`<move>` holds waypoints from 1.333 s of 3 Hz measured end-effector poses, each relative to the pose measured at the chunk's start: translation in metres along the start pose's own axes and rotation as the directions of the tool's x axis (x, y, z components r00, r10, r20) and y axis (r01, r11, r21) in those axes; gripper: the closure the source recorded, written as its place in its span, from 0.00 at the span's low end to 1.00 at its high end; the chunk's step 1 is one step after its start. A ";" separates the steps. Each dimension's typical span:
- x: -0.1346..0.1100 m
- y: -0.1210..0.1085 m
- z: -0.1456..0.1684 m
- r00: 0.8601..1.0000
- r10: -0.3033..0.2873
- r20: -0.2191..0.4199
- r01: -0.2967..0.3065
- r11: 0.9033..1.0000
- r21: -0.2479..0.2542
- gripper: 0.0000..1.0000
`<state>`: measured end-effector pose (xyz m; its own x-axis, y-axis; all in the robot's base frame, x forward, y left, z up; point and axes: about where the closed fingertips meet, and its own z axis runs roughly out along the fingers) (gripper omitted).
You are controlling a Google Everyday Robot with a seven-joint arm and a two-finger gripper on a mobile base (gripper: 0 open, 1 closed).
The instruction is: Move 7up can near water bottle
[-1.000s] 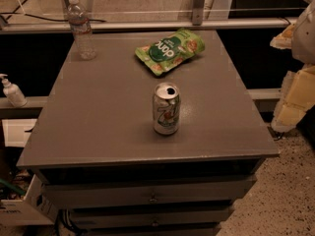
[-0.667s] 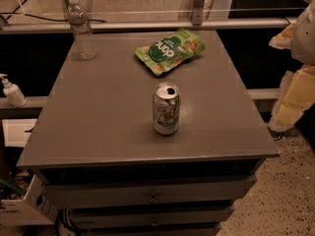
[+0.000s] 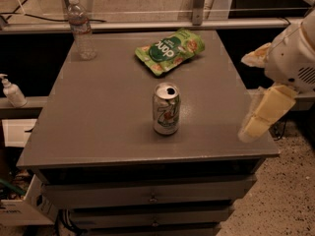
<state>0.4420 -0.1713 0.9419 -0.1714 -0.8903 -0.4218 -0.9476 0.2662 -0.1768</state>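
Hanging wide, empty beside the table (image 3: 108, 107), the fingers (image 3: 263, 114) lie well clear of the 7up can (image 3: 166, 108).

One view only: set high, near the bench (image 3: 98, 132) front, tilted down across its whole top toward the far side. Tool (image 3: 257, 121) at frame right, beside the bench edge.

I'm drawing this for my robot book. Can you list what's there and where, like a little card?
table: grey, with drawers
7up can: upright, open top, middle of table
water bottle: upright, far left corner
green snack bag: flat, behind the can
pump bottle: on ledge left of table
gripper: past table's right edge, away from can
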 end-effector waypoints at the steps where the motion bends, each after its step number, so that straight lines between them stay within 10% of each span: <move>1: -0.024 0.004 0.040 0.992 -0.011 0.125 0.019 0.998 -0.068 0.00; 4: -0.089 0.004 0.125 0.888 0.108 0.446 0.006 0.969 -0.247 0.00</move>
<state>0.4871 -0.0448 0.8670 -0.1348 -0.5974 -0.7905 -0.9858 0.1615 0.0460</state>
